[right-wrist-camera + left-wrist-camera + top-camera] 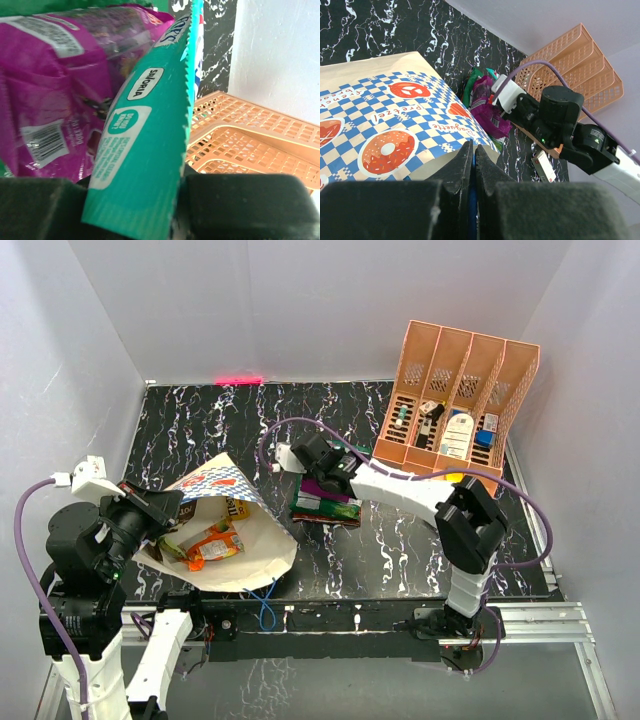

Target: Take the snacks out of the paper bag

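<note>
The paper bag [235, 550] lies on its side at the near left, its cream inside showing. An orange snack packet [213, 545] and a darker one [237, 508] lie in it. My left gripper [165, 508] is at the bag's upper left edge, shut on a blue cord handle [472, 200]. The bag's checked outside [395, 125] fills the left part of the left wrist view. My right gripper [335, 483] is over a pile of snacks [325, 504] in mid-table, shut on a teal packet [150, 135]. A purple packet [60, 100] lies beside it.
A salmon-orange slotted rack [460, 400] with small items stands at the back right, and shows in the right wrist view [250, 145]. A small white-and-red box [543, 167] lies near the right arm. The bag's other blue cord [262, 605] hangs over the near edge.
</note>
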You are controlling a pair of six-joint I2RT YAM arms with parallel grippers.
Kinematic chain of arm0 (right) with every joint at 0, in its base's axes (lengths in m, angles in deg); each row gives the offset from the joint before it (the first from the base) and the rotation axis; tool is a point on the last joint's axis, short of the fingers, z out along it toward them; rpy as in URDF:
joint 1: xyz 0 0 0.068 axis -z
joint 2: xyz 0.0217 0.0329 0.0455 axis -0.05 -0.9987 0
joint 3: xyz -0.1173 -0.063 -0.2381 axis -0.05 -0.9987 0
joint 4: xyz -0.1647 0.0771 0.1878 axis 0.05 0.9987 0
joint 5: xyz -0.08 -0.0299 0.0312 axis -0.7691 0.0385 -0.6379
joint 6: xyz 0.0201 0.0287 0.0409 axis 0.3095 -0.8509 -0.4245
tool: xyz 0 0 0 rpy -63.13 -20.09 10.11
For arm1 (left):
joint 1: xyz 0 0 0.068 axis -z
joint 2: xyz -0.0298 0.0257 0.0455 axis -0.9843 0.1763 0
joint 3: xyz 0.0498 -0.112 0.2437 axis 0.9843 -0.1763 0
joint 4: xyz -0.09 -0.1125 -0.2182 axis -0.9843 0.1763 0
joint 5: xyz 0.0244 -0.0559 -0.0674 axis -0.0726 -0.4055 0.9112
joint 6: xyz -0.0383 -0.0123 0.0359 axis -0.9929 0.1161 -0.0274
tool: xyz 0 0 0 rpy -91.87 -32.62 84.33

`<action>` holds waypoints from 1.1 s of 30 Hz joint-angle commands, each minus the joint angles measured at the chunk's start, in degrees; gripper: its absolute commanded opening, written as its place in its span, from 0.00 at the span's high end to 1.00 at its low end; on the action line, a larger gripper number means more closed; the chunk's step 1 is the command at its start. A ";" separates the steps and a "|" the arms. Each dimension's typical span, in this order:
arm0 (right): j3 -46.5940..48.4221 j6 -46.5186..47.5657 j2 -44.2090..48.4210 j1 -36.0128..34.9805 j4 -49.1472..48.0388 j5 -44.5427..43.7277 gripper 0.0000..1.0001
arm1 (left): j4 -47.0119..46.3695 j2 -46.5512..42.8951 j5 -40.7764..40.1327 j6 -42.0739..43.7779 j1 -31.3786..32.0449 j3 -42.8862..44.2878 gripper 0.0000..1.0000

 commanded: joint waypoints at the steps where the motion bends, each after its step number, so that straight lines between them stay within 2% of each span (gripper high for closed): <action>1: -1.55 -2.06 2.58 -1.64 -1.04 1.50 0.88 | -0.92 0.59 0.74 0.29 0.17 1.46 1.00; 7: -0.45 -4.94 -2.80 -1.56 -0.04 6.14 0.79 | -0.66 0.72 1.34 0.04 0.19 2.51 1.00; 11: -0.74 -8.18 -2.88 -1.48 0.93 13.81 0.61 | 0.43 0.65 0.67 0.21 0.14 3.39 1.00; 14: -2.65 -10.06 -0.65 -1.02 -0.62 20.37 0.52 | 0.36 0.47 0.74 0.09 0.17 3.35 1.00; 18: -4.92 -11.48 2.58 0.49 -1.90 24.00 0.41 | 0.41 0.21 0.66 0.09 0.13 2.87 1.00; 21: -6.18 -11.79 4.96 1.86 -1.98 24.48 0.28 | 0.25 0.11 0.91 0.07 0.16 2.34 1.00; 28: -8.78 -12.95 13.62 4.48 -2.64 31.20 0.25 | -0.16 0.11 1.07 -0.13 0.14 1.71 1.00; 33: -11.75 -16.45 18.75 6.72 -6.33 42.25 0.22 | -0.62 0.29 1.74 -0.13 0.12 0.65 1.00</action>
